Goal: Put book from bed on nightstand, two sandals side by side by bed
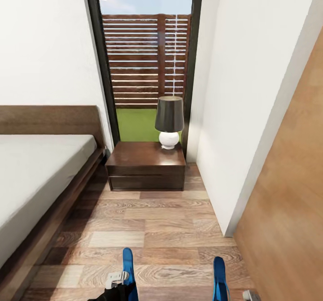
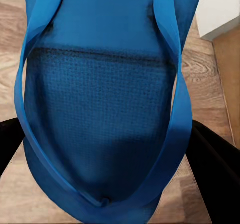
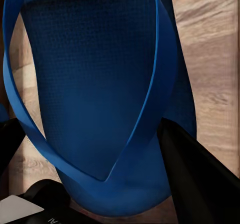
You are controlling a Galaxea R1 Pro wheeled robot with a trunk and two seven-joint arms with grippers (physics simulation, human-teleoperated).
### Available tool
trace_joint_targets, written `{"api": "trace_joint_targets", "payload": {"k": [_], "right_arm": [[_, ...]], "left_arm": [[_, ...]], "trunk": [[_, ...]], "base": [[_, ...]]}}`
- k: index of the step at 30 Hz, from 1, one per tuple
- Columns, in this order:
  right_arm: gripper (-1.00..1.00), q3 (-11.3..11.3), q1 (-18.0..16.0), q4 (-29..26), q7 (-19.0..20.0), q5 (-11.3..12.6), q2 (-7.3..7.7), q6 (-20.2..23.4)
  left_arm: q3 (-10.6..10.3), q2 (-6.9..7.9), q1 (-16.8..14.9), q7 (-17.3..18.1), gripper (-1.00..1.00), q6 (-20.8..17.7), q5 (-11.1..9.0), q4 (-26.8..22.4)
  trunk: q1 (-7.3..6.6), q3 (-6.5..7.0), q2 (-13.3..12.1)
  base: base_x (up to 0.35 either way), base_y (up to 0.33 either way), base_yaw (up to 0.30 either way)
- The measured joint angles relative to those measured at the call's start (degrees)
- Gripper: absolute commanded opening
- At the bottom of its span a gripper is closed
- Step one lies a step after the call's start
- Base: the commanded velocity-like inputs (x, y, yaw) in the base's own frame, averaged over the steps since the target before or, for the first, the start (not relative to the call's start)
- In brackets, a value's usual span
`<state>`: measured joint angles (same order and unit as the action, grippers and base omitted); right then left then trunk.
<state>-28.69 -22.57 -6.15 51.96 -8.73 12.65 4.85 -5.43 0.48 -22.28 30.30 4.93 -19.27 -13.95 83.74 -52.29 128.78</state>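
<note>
Between your two grippers lies bare plank floor [image 1: 148, 229]; each gripper is clamped on one blue sandal. The left gripper [image 1: 117, 279] holds the left sandal [image 2: 105, 108] on edge, and the right sandal [image 3: 100, 83] hangs in the right gripper [image 3: 95, 184], black fingers [image 3: 200, 179] flanking the sole. Ahead of both stands the nightstand [image 1: 134, 157] with a lamp [image 1: 169, 119]; the bed [image 1: 36, 171] runs beyond the left gripper. The sandals are picked up but not yet set down side by side, and the book step looks undone, since the nightstand top carries no book. The only legible writing is the letters "AI" on the right gripper.
</note>
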Motion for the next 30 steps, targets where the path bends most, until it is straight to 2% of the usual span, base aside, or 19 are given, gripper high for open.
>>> {"api": "trace_joint_targets", "payload": {"k": [30], "right_arm": [[-1.0, -0.01, 0.0, 0.01, 0.0, 0.0, -0.04, 0.0]], "left_arm": [[0.0, 0.0, 0.0, 0.0, -1.0, 0.0, 0.0, 0.0]], "trunk": [[0.0, 0.0, 0.0]], "base": [[0.313, -0.091, 0.0]]}}
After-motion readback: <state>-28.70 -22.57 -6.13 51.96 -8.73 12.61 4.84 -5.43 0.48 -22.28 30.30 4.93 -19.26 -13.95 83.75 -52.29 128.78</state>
